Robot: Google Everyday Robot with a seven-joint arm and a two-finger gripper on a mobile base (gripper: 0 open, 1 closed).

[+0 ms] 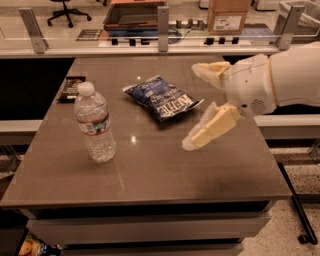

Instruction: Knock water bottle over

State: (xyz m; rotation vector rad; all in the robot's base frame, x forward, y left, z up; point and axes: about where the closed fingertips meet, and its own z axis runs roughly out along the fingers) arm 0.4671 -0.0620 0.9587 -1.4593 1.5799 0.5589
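Observation:
The water bottle (pixel 95 123) stands upright on the left part of the brown table (pixel 150 170); it is clear ribbed plastic with a white cap and a label band. My gripper (pixel 194 106) reaches in from the right above the table, to the right of the blue chip bag, well apart from the bottle. Its two cream fingers (pixel 210 126) are spread wide and hold nothing.
A blue chip bag (pixel 162 97) lies flat mid-table between bottle and gripper. A dark flat packet (pixel 71 87) lies at the left edge behind the bottle. A glass rail with posts (pixel 162 22) runs behind the table. A cardboard box (pixel 228 15) stands beyond it.

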